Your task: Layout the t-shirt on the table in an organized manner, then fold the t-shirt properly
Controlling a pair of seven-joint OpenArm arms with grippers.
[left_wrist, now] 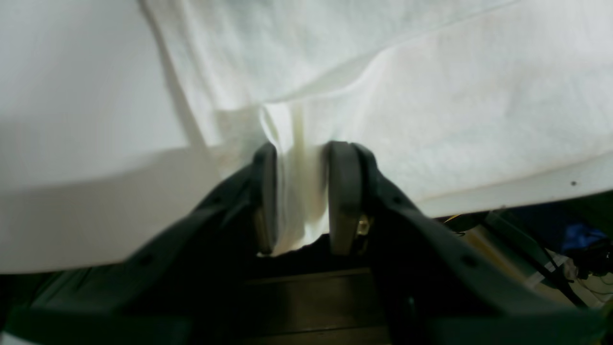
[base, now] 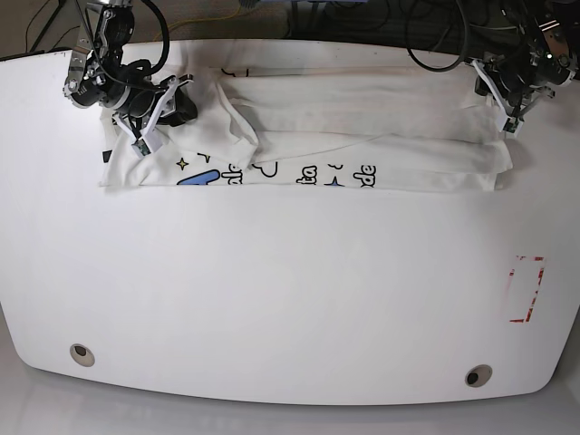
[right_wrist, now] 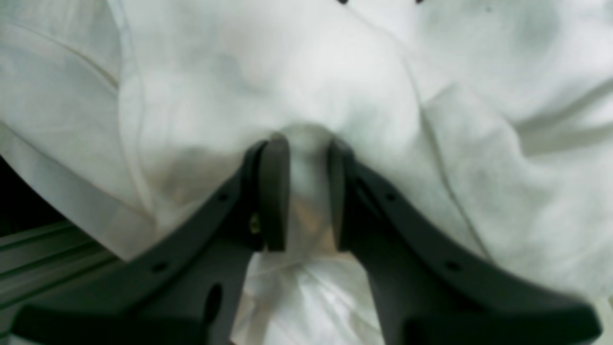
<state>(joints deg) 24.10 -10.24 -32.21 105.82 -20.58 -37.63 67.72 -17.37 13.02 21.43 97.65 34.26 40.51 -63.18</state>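
The white t-shirt (base: pixel 362 118) lies as a long folded band along the far edge of the table (base: pixel 290 299), with blue and black print (base: pixel 272 174) showing along its near edge. At the band's right end, my left gripper (base: pixel 505 111) is still part open around a raised fold of cloth (left_wrist: pixel 431 96). At the left end, my right gripper (base: pixel 154 122) is shut on a bunched fold of the shirt (right_wrist: pixel 287 72), which fills the gap between its fingers (right_wrist: pixel 309 139).
A red dashed rectangle (base: pixel 526 288) marks the table at the right. Two round grommet holes (base: pixel 82 353) (base: pixel 478 375) sit near the front edge. Cables and dark equipment lie beyond the far edge (base: pixel 362 18). The table's edge (left_wrist: pixel 527 191) runs close by the left gripper.
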